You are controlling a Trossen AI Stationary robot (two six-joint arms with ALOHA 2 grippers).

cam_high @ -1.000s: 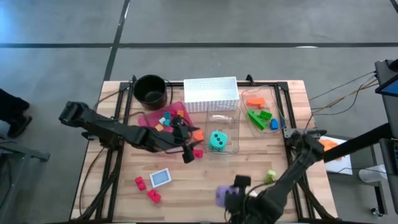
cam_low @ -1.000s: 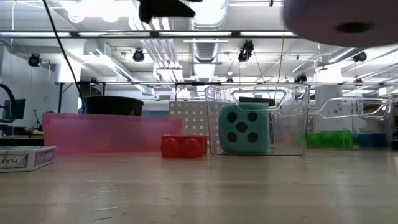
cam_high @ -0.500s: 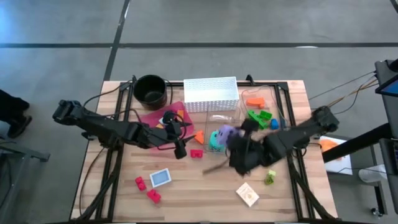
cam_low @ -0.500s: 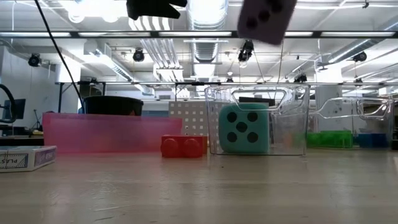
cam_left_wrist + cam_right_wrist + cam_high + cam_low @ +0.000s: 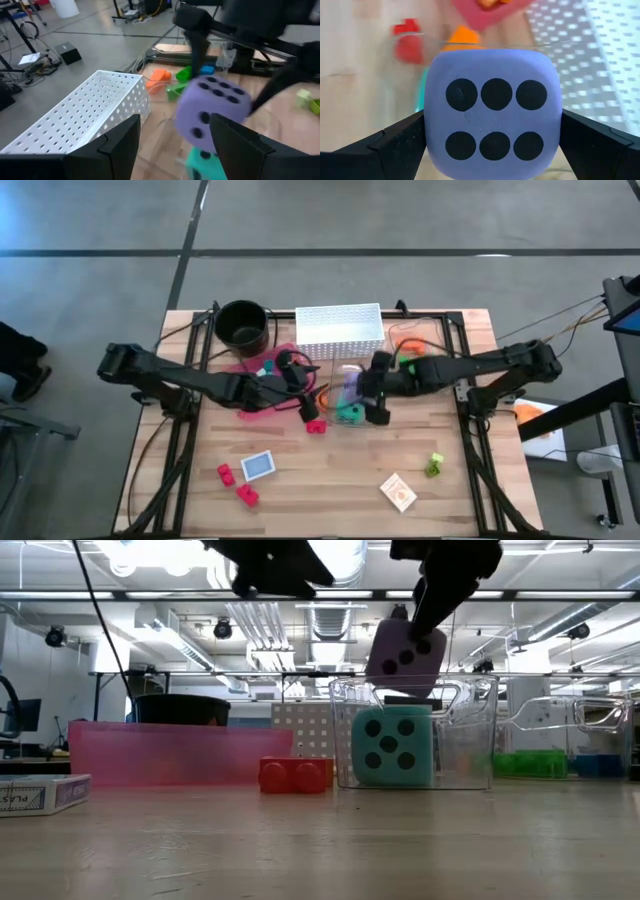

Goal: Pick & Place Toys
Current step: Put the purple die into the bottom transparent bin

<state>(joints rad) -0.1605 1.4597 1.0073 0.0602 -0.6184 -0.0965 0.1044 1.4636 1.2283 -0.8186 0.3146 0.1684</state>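
Your right tool (image 5: 425, 615) gripped the purple die (image 5: 405, 656) across two opposite flat faces, holding it just above the clear bin (image 5: 470, 735) where the teal die (image 5: 392, 748) sat. The purple die looked light, rounded-cornered, probably soft foam. Your left tool (image 5: 300, 388) hung open beside the pink tray (image 5: 150, 752), holding nothing.
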